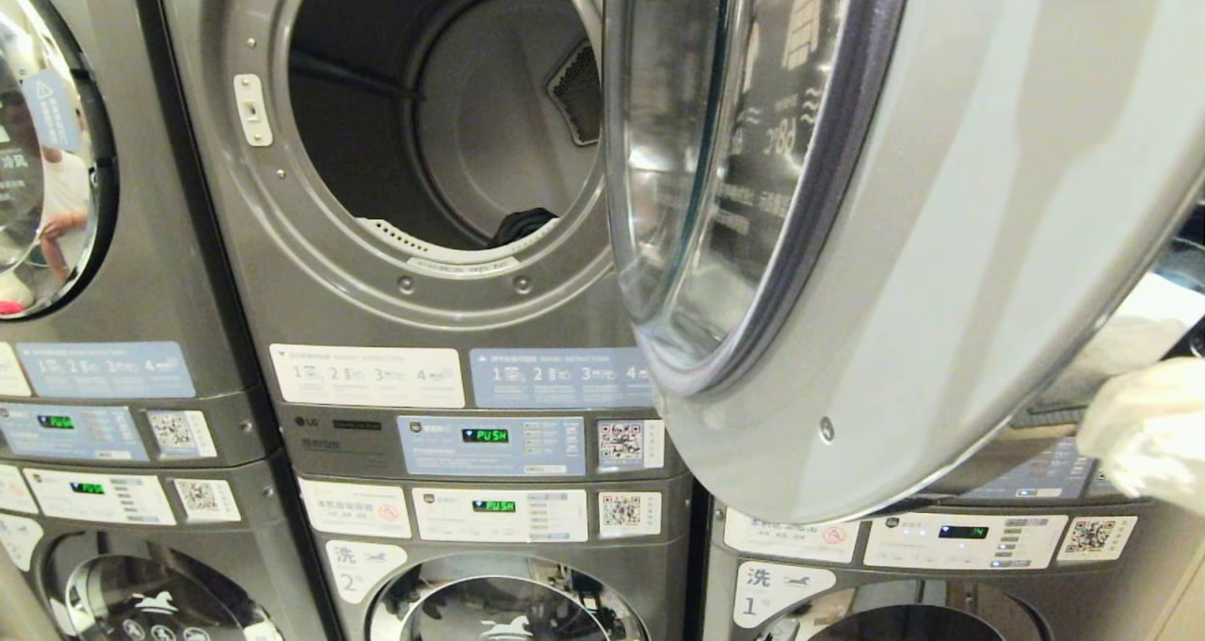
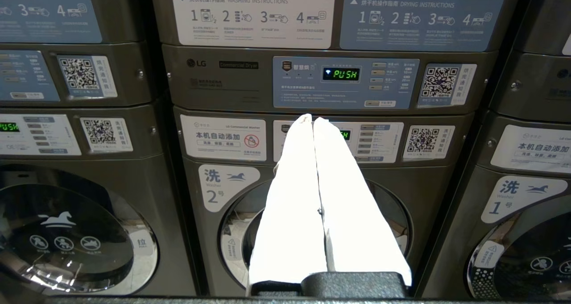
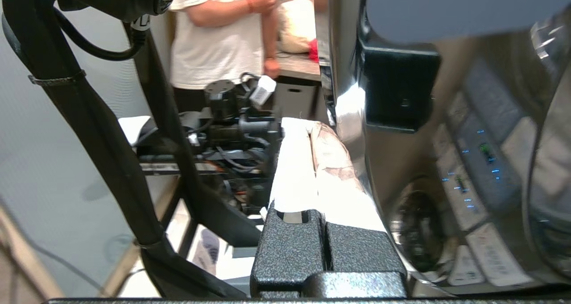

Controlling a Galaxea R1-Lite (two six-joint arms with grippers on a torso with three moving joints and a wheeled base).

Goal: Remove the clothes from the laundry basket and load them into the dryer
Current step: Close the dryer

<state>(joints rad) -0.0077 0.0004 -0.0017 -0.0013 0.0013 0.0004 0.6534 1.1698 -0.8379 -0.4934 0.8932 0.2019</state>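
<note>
dryer (image 1: 442,123) drum is wide open in front of me, something dark (image 1: 523,225) sitting at its front lip, door (image 1: 847,208) swung out to the right. my right gripper (image 3: 308,126) is pinched shut on nothing, right beside the door's edge. left gripper (image 2: 312,118) is shut too, parked facing the washer panel (image 2: 294,139). no basket in sight.

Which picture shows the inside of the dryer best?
The head view: the door hangs open and you look straight into the drum. The left wrist view shows only the panels below. The right wrist view shows shiny metal beside the right gripper.
</note>
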